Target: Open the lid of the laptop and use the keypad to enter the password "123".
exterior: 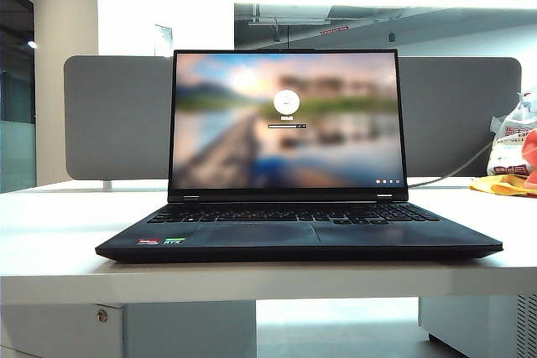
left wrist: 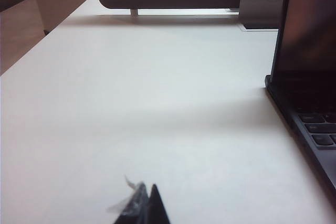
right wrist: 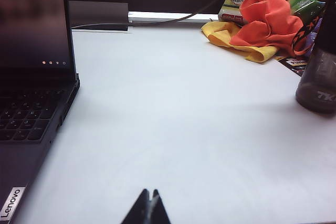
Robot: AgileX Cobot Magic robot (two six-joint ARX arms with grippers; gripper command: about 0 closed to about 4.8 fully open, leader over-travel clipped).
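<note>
The black laptop (exterior: pixel 302 236) stands open in the middle of the white table (exterior: pixel 50 232). Its lid (exterior: pixel 287 119) is upright and the screen shows a blurred lake login picture. The keypad (exterior: pixel 294 214) lies in front of the screen. Neither arm shows in the exterior view. My left gripper (left wrist: pixel 147 195) hangs shut over bare table beside the laptop (left wrist: pixel 310 124), a scrap of clear tape on one fingertip. My right gripper (right wrist: pixel 148 194) is shut over bare table on the laptop's (right wrist: pixel 31 114) other side, holding nothing. Part of the keypad (right wrist: pixel 26 116) shows in the right wrist view.
A grey divider panel (exterior: pixel 117 119) runs behind the laptop. Orange and yellow cloths (right wrist: pixel 257 24), snack bags (exterior: pixel 512 144) and a dark bottle (right wrist: pixel 317 77) crowd the table's right end. A cable (right wrist: pixel 178 18) runs along the back.
</note>
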